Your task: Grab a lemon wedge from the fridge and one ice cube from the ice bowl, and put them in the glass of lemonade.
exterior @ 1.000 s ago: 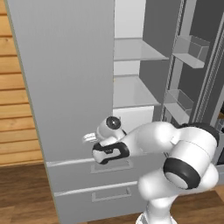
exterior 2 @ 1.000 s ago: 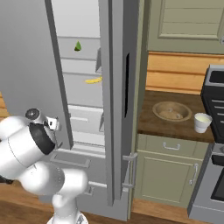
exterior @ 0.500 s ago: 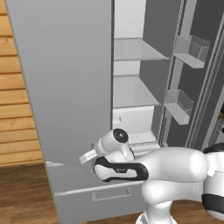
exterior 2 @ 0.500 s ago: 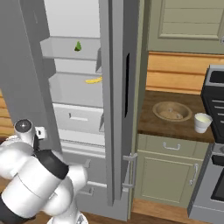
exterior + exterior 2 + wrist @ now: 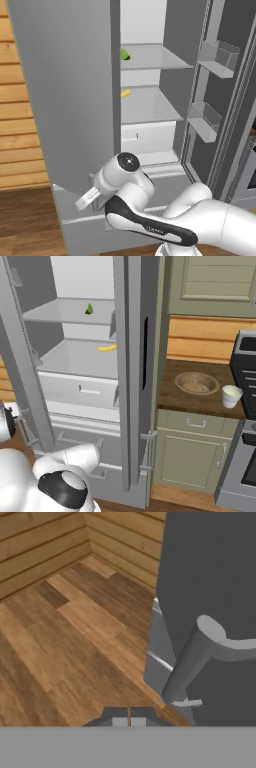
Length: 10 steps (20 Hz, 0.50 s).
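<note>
A white robot arm bends low in front of the fridge (image 5: 65, 95), whose left door stands swung open across the left base view, baring pale shelves inside. On the upper shelf sits a small green piece of fruit (image 5: 125, 54), and on the shelf below it lies a small yellow lemon wedge (image 5: 125, 93), both well back from the robot; the same two items appear in the right base view, the green one (image 5: 89, 308) above and the yellow one (image 5: 107, 348) on the wide lower shelf, above a pale inner drawer (image 5: 85, 390). The gripper (image 5: 129, 721) shows at the bottom of the hand view, its two dark fingers pressed together with nothing between them, looking down over a wooden floor (image 5: 65, 632) with the grey door's bar handle (image 5: 192, 657) just beside it to the right, not touching. In the left base view the wrist hangs at the lower corner of the open door, in front of the fridge's lower drawers (image 5: 80, 227). To the right of the fridge, in the right base view, a dark wooden counter (image 5: 175, 398) over pale green cabinets carries the ice bowl (image 5: 196, 383), a wide tan dish, and near it, a little apart to the right, the glass of lemonade (image 5: 231, 395), a small whitish tumbler standing upright just beside the stove (image 5: 245, 376).
</note>
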Tool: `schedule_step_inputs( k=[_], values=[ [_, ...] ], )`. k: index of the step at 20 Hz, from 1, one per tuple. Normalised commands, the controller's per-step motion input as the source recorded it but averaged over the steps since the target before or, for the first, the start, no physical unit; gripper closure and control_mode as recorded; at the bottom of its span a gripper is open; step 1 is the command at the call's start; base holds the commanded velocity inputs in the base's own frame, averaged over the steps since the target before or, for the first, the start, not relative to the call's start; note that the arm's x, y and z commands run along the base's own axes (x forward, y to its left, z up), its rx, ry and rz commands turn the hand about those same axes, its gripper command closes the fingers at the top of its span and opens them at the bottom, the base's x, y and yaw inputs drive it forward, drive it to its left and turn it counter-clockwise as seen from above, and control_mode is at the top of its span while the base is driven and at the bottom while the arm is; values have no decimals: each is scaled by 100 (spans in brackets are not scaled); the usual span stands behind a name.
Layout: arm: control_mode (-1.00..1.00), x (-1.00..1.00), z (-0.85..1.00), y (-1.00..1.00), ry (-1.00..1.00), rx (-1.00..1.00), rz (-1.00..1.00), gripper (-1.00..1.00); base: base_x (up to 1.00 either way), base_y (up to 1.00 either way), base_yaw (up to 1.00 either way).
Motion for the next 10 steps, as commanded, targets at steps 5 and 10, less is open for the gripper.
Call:
schedule_step_inputs(
  k=[5,10],
  values=[
    [-100,-97,65,-23,1,0,-2,100,0,0,0],
    [-100,-89,81,-62,0,4,-18,-100,0,0,0]
  ],
)
